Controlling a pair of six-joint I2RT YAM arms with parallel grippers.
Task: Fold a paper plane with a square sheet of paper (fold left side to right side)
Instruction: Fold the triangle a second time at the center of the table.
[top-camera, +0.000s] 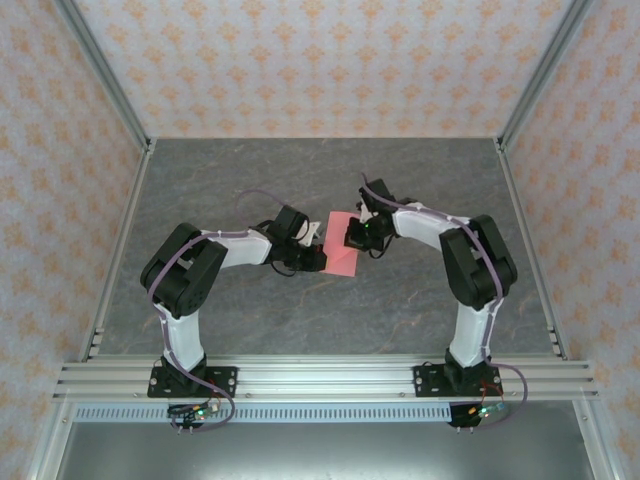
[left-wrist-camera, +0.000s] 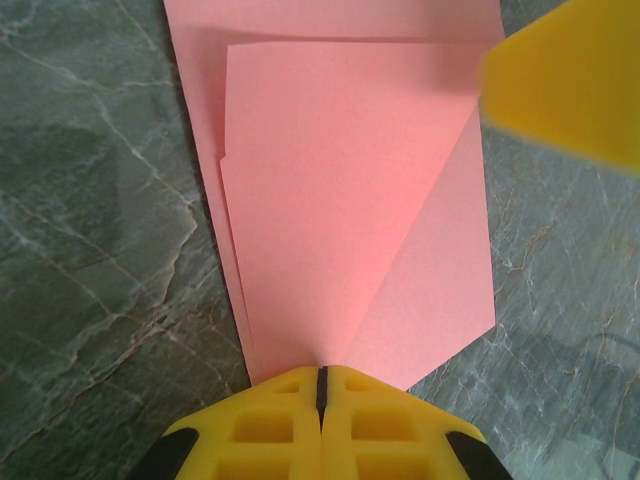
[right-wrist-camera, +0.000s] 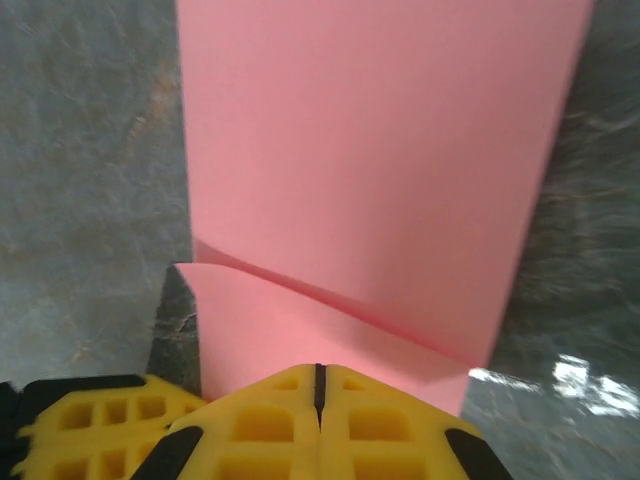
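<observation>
Both the left end effector and right end effector, closed, touch the folded paper.

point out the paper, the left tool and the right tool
paper (top-camera: 342, 255), top view, middle of the sheet
left tool (left-wrist-camera: 321, 385), left wrist view, seam between yellow fingertips
right tool (right-wrist-camera: 320, 383), right wrist view, seam between yellow fingertips
</observation>
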